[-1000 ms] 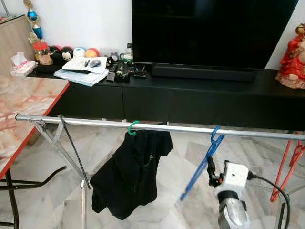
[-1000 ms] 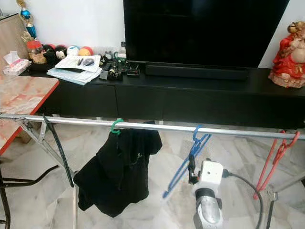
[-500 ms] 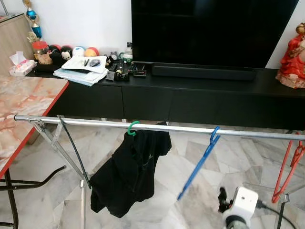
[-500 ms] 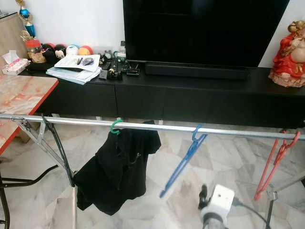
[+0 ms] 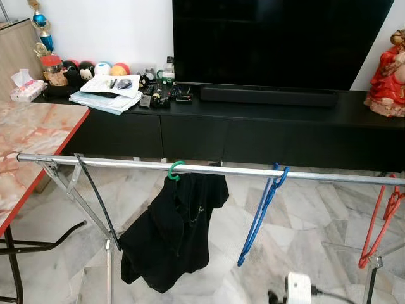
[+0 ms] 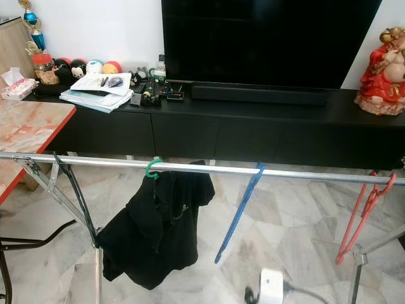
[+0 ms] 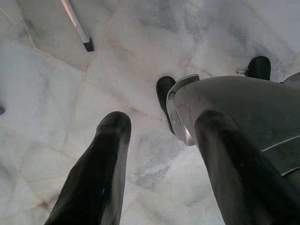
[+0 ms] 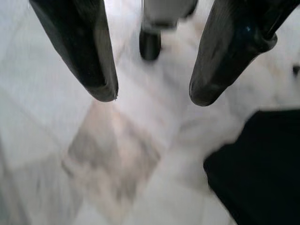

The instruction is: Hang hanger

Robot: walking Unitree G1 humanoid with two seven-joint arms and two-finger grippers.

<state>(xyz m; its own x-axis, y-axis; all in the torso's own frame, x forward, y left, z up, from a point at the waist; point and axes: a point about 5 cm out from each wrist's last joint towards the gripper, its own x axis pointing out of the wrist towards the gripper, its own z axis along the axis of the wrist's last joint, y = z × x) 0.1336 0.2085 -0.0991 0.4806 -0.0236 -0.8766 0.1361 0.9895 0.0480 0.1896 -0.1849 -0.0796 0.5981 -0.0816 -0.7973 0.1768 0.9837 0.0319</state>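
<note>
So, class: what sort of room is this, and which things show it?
Probably a home living room: a large television on a low black cabinet, with a clothes rail standing on the marble floor.

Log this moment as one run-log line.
blue hanger: hooked on rail, free of grippers | right gripper: open, low over floor | left gripper: open, idle | black shirt, red hanger: on rail

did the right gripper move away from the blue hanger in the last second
Yes. The right gripper has dropped well below the rail, open and pointing at the floor; the blue hanger hangs there free.
</note>
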